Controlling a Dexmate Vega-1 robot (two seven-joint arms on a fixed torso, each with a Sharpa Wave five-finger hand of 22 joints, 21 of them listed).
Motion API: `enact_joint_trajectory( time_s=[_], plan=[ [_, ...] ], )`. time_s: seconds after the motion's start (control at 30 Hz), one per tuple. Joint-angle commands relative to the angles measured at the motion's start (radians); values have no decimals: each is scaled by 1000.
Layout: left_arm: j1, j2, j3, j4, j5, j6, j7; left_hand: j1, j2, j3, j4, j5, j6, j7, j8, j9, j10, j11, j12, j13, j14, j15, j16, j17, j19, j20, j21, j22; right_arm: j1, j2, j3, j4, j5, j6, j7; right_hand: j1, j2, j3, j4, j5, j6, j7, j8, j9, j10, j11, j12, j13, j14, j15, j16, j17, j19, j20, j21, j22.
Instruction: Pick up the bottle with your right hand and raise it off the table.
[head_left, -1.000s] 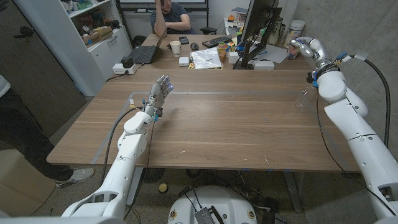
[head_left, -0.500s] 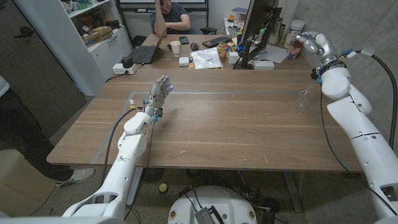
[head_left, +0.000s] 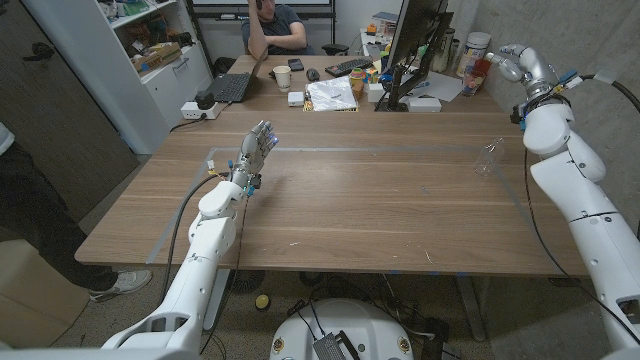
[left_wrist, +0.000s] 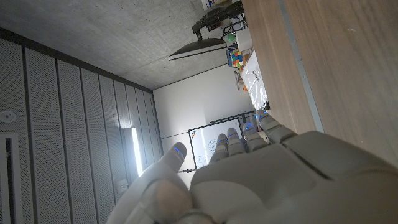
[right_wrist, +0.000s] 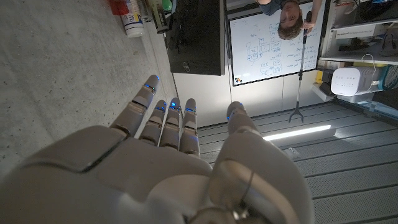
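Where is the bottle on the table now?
In the head view, the clear bottle stands on the table's right side, near its far edge, below the raised right hand.

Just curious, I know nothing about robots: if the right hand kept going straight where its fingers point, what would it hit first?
Probably the monitor: the right hand points its open fingers towards it, though depth is unclear.

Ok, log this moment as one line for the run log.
stage: before grasp | clear plastic bottle: standing on wooden table, untouched | right hand: raised, open, holds nothing | left hand: open, over table
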Motion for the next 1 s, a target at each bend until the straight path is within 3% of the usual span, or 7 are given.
enact_joint_trajectory(
  time_s=[0.03, 0.43, 0.63, 1.0],
  plan=[
    [10, 1, 2, -17, 1, 3, 3, 3, 102, -2, 1, 9, 2, 5, 3, 4, -6, 0, 5, 2, -3, -3, 4, 2, 7, -1, 6, 4, 13, -14, 0, -14, -79, -95, -12, -6, -14, -11, 5, 2, 0, -5, -1, 4, -7, -1, -3, 4, -4, -2, -1, 4, -5, 2, -2, 2],
    [14, 2, 2, -26, 2, 5, 7, 4, 102, -3, 0, 9, 2, 4, 3, 4, -5, -1, 5, 2, -4, -3, 4, 2, 7, -1, 6, 4, 30, -30, -32, -25, -171, -233, 2, -27, -35, -35, 15, 5, -24, -17, -14, 5, -20, -9, -8, 4, -8, 0, -1, 5, -4, 8, -3, 2],
    [14, 3, 4, -30, 5, 8, 8, 4, 102, -3, 0, 9, 1, 4, 3, 4, -6, -1, 5, 2, -3, -3, 4, 2, 7, -1, 6, 4, 44, -55, -79, -33, -261, -338, 24, -28, -37, -41, 16, 9, -42, -26, -22, 5, -34, -14, -12, 5, -23, 3, -6, 4, -13, 8, -7, 2],
    [12, 5, 7, -34, 7, 12, 6, 4, 102, -3, 0, 9, 0, 5, 3, 4, -6, 1, 5, 2, -4, -3, 3, 2, 7, -1, 6, 4, 48, -69, -113, -42, -335, -406, 40, -26, -38, -46, 16, 11, -56, -34, -27, 5, -47, -16, -15, 5, -28, 0, -5, 4, -14, 6, -8, 2]
  ],
)
